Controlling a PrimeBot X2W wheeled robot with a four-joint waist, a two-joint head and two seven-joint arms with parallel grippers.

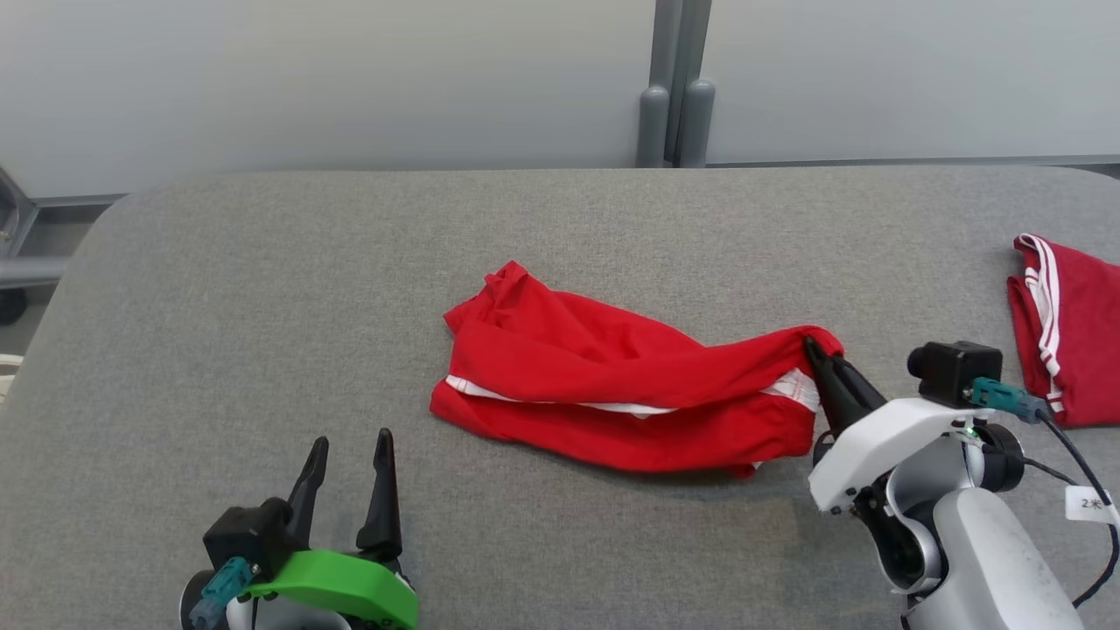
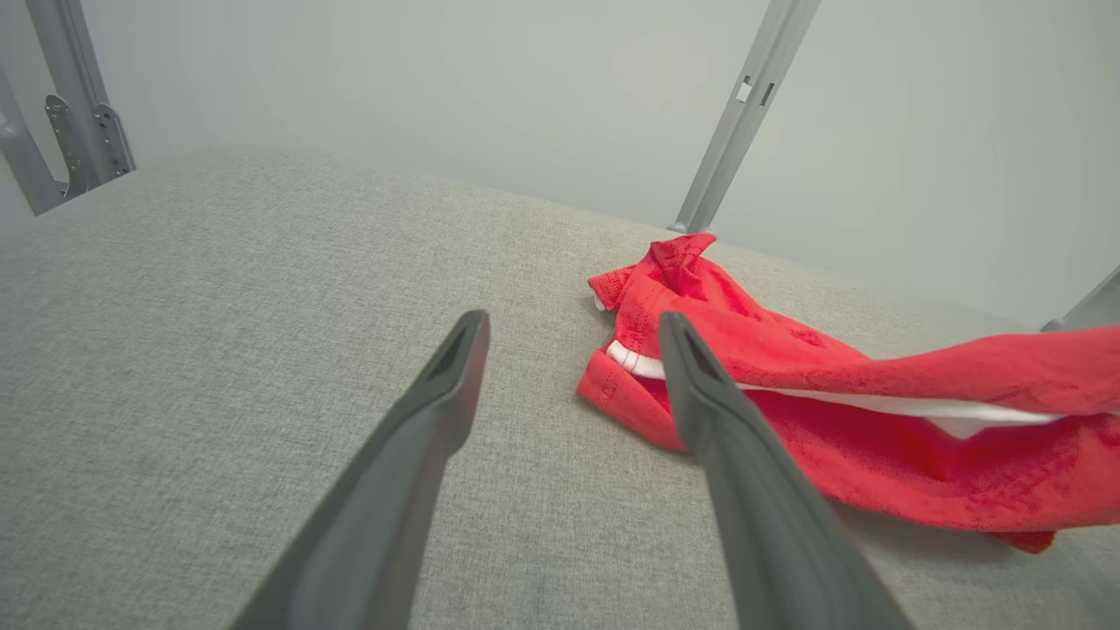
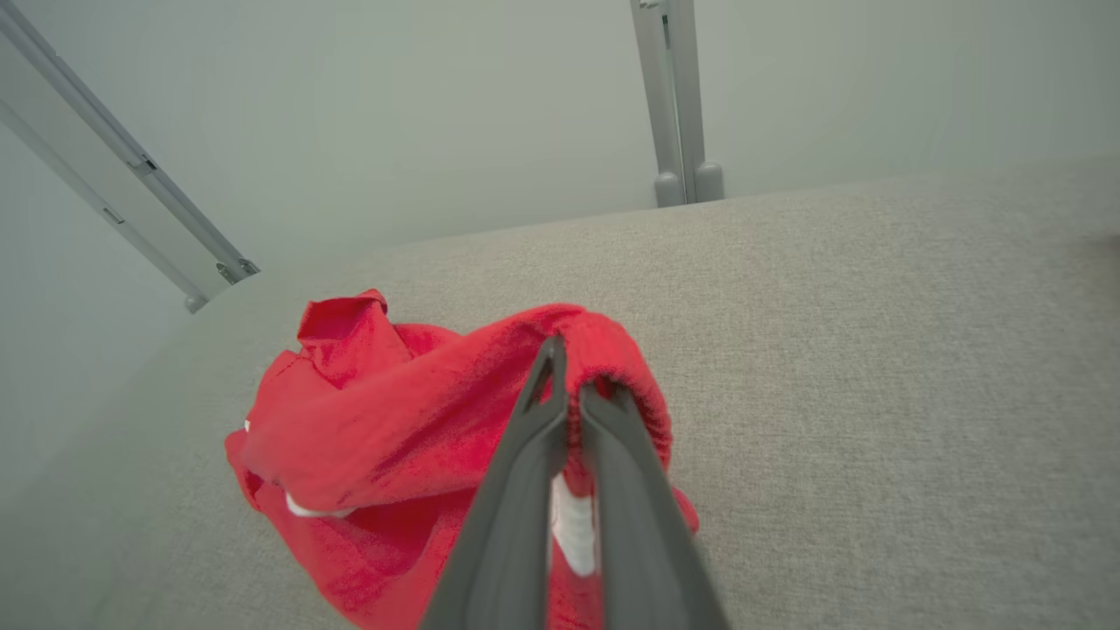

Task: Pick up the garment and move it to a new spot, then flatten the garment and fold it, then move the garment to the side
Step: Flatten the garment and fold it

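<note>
**A:** A grey cloth-covered table (image 1: 262, 289) stands before a pale wall with metal posts. Where is the garment?

**B:** The red garment (image 1: 612, 394) lies crumpled near the table's middle, with white trim showing along a fold. The right gripper (image 1: 812, 346) is at its right end, fingers clenched on the rolled red edge, which seems raised a little off the surface.

**A:** And the other arm?

**B:** The left gripper (image 1: 352, 440) hovers over bare table, apart from the cloth. Its fingers are spread wide and hold nothing.

**A:** How will the cloth behave?

**B:** I'd judge it light, soft and limp. Held at one point, it should sag and drag rather than keep its shape. The stitched edges look like the firmest places to pinch. A second hold at the bunched left end would probably let it be stretched flat. A second red piece with white stripes (image 1: 1063, 332) lies at the table's right side, so give it room.
</note>
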